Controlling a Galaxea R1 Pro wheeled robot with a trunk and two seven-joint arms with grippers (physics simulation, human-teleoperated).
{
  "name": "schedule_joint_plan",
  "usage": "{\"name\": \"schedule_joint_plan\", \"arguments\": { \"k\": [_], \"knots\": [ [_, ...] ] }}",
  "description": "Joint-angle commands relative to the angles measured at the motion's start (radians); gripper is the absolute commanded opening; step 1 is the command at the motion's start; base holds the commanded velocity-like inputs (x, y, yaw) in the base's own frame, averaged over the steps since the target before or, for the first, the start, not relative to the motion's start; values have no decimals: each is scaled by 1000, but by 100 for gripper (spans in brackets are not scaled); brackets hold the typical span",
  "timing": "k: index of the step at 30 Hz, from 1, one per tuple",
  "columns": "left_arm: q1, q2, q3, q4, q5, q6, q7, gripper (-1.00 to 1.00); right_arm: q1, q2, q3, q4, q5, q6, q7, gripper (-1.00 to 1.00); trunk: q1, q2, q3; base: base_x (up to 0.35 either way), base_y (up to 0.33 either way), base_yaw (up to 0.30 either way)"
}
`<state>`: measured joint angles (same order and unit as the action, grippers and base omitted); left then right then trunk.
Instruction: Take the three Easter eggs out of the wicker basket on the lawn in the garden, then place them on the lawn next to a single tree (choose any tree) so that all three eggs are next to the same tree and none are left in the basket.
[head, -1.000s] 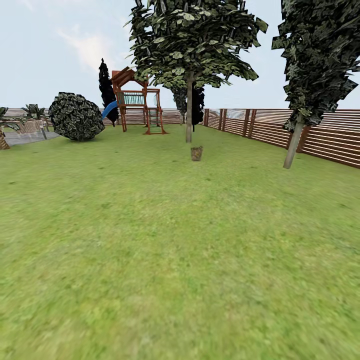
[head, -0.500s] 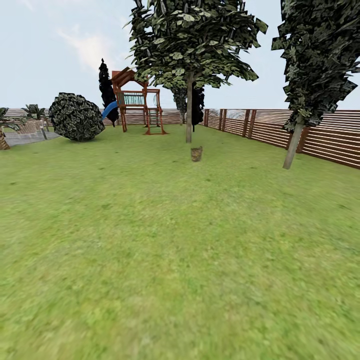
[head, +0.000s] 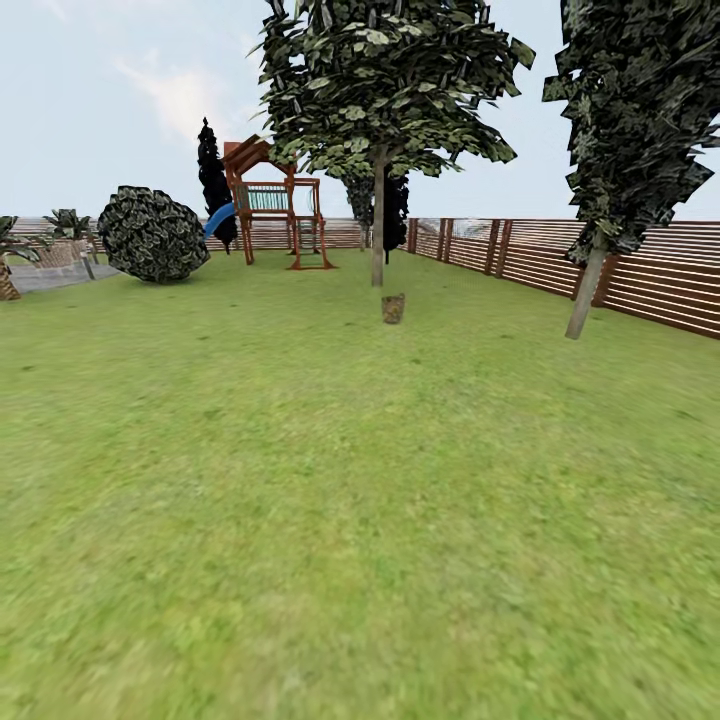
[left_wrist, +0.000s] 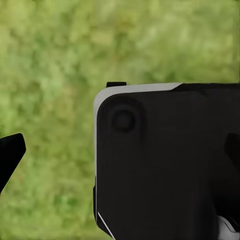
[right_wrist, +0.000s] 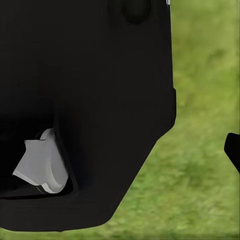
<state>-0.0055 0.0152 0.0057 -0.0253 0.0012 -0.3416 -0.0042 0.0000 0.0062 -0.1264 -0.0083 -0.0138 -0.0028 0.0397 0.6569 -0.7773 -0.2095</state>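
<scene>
a: where is the wicker basket?

b: you face it straight ahead, well apart across the lawn, just before the middle tree. one basket; eggs too small to count.

a: grippers?

b: you cannot tell either one's state; neither arm is nearer.

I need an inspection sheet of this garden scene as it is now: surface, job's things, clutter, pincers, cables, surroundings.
Surface: lawn, flat mottled green grass.
Job's things: wicker basket far ahead, upright, just before a tree; eggs too small to tell.
Clutter: nothing seen.
Pincers: dark robot parts over grass in both wrist views; open or shut cannot be told.
Cables: nothing seen.
Surroundings: slat fence, second tree, round bush, playset with blue slide.
</scene>
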Motion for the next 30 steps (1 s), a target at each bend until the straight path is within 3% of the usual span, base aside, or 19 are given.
{"name": "schedule_joint_plan", "arguments": {
  "k": [1,30],
  "knots": [
    [-1,0,0,1,0,-5,0,100,0,0,-7,-1,-2,0,3,100,-4,6,2,0,0,0],
    [-1,0,0,1,-4,-7,-7,100,0,3,-4,1,-3,-1,3,100,-115,209,93,20,-13,0]
  ]
}}
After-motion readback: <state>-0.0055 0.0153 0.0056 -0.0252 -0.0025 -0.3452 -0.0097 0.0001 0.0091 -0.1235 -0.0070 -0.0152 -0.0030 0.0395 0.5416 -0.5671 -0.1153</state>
